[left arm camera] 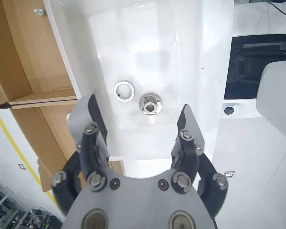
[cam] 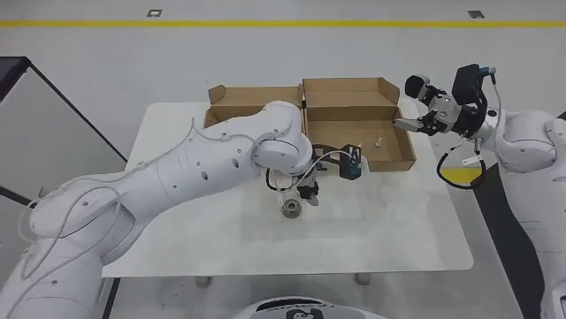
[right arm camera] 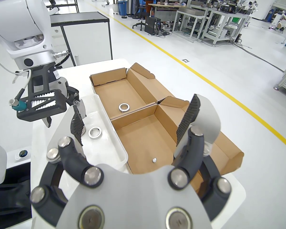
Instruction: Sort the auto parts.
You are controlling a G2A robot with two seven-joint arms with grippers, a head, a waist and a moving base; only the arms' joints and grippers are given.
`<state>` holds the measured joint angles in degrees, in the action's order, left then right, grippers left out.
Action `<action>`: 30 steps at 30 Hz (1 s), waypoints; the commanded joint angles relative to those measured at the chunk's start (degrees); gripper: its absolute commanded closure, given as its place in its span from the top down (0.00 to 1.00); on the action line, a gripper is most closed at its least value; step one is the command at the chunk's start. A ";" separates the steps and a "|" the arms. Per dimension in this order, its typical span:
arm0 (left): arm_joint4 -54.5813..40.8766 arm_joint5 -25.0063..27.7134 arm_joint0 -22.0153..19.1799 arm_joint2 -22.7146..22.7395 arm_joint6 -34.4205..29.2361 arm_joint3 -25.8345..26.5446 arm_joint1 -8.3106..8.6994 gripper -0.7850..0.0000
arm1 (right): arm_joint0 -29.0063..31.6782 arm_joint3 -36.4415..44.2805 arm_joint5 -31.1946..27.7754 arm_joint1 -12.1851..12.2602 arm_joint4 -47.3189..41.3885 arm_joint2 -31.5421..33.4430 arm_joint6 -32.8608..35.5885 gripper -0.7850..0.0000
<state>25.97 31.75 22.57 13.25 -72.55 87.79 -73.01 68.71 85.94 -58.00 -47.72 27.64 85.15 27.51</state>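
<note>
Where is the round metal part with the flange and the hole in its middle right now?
In the left wrist view the flanged part lies in the white tray, next to a plain metal ring, below the open left gripper.

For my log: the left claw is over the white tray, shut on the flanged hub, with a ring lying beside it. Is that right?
No. The left claw is over the white tray but open; the flanged hub lies in the tray, with a ring beside it. The left wrist view shows this.
</note>
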 commanded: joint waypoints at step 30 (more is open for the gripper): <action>19.51 4.18 5.28 -3.51 4.19 -11.35 -8.40 0.46 | 0.00 0.00 0.00 0.00 0.00 0.00 0.00 1.00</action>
<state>44.78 35.75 27.63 9.74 -68.56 77.43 -81.00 68.71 85.94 -58.00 -47.72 27.64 85.15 27.51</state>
